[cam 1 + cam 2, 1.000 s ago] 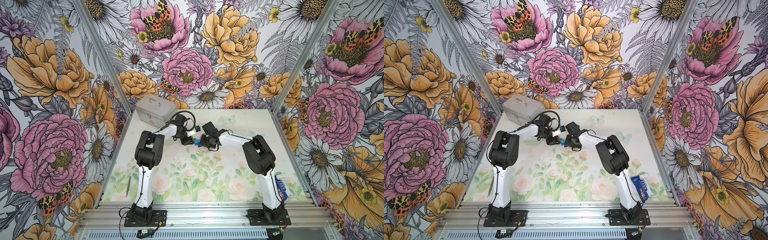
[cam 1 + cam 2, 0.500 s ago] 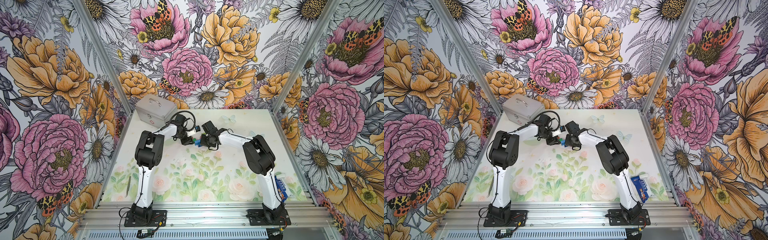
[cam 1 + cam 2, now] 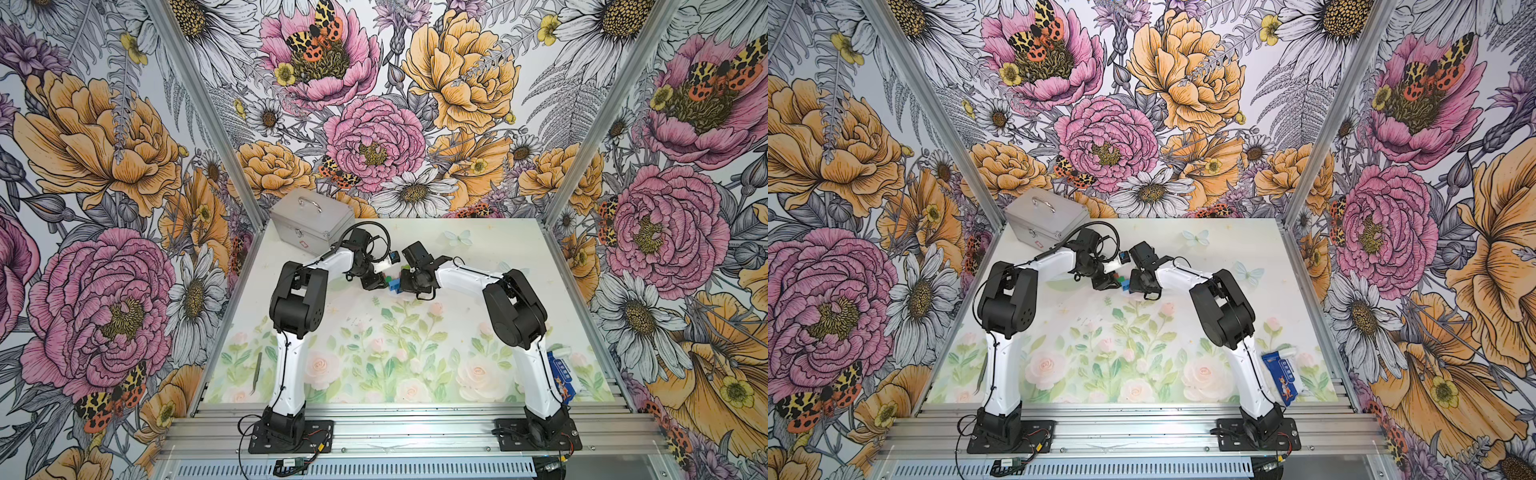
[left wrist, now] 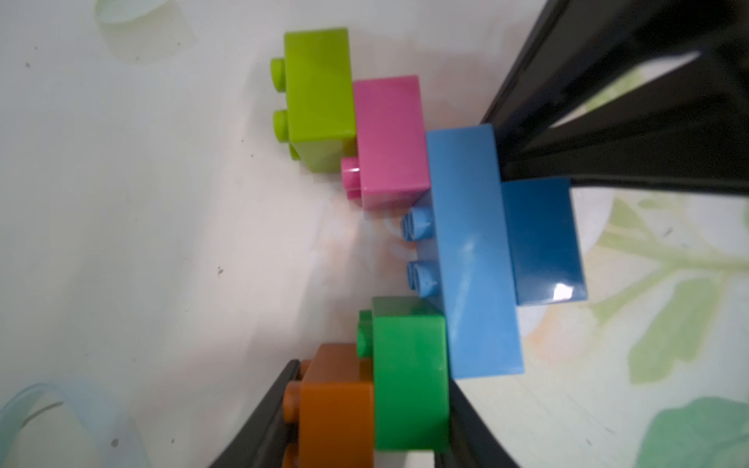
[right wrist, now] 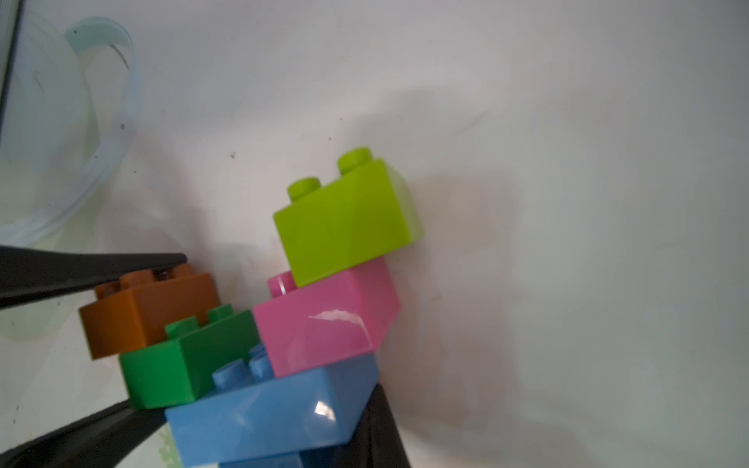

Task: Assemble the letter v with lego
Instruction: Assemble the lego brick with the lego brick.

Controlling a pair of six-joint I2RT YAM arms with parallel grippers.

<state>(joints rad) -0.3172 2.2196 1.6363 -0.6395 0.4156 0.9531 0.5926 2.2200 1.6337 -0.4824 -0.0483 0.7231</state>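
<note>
Silver case [image 3: 309, 222] and packet [image 3: 1282, 376] lie apart from lego [image 3: 393, 285].

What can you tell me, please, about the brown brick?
The brown brick is a small glossy plastic block with round studs. It is joined offset onto the green brick as the tip of one arm of the letter v. The left claw clamps that arm, and one finger presses on the brown studs.

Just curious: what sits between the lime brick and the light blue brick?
The pink brick, touching both; clearest in the left wrist view.
</note>
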